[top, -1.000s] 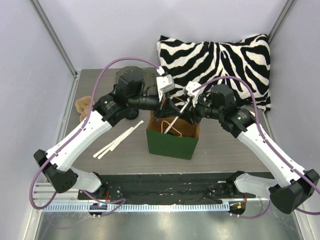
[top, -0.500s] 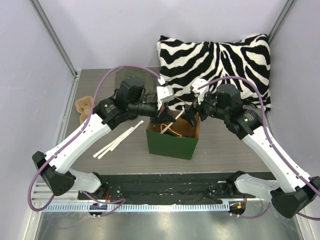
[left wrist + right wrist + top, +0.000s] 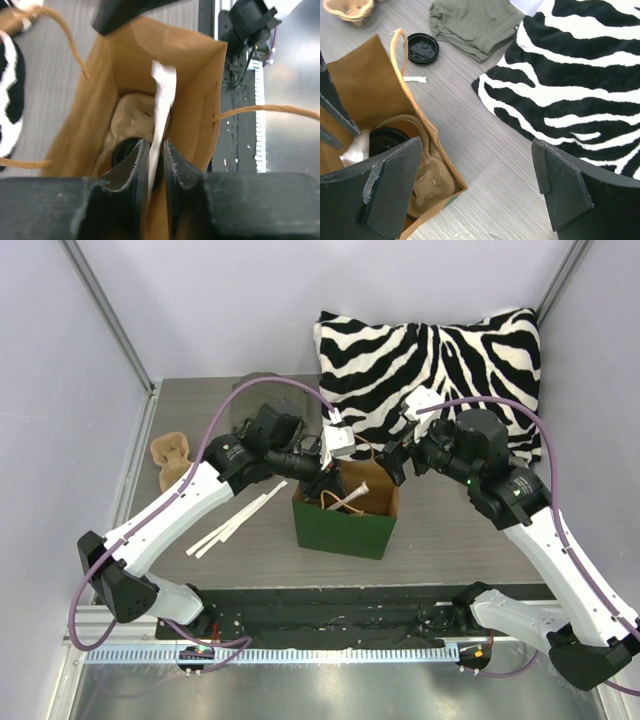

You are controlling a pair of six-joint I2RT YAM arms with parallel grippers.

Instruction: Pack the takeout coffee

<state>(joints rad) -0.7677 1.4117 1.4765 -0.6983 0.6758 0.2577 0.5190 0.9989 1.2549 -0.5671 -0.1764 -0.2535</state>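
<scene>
Takeout coffee (image 3: 386,140) sits at the bottom of the green bag (image 3: 340,530), upright, black lid up, tan side mostly hidden. L gripper (image 3: 156,144) hangs in the bag mouth right over it, apart from the lid, no contact. Its jaws are a slit apart w/ a white strip (image 3: 163,95) running up betw them; can't tell if strip is pinched or loose. R gripper (image 3: 475,185) is up by the bag's far-right corner, betw bag & zebra pillow (image 3: 430,355), spread wide, nothing in it. Coffee lies lower & off to one side of it, inside the bag wall.

Counts:
- coffee: 1, lidded.
- bag: 1, on the bench (image 3: 450,530), brown inside, 2 twine handles (image 3: 397,45).
- black lids: 2 in all, one on the cup, one loose lid (image 3: 422,48) flat on bench near olive cloth (image 3: 470,22).
- pulp trays: 2. Tray in bag (image 3: 427,182) lies just beside the coffee; spare tray (image 3: 170,455) on bench, far L, well apart from bag.
- white strips: 1 in bag, plus bench strips (image 3: 235,522) L of bag, looks like 2–3, can't split them.
- white scrap (image 3: 415,79): 0, white bit on bench just beside bag is the end of a bench strip.
- pillow: 1. Cloth: 1.
</scene>
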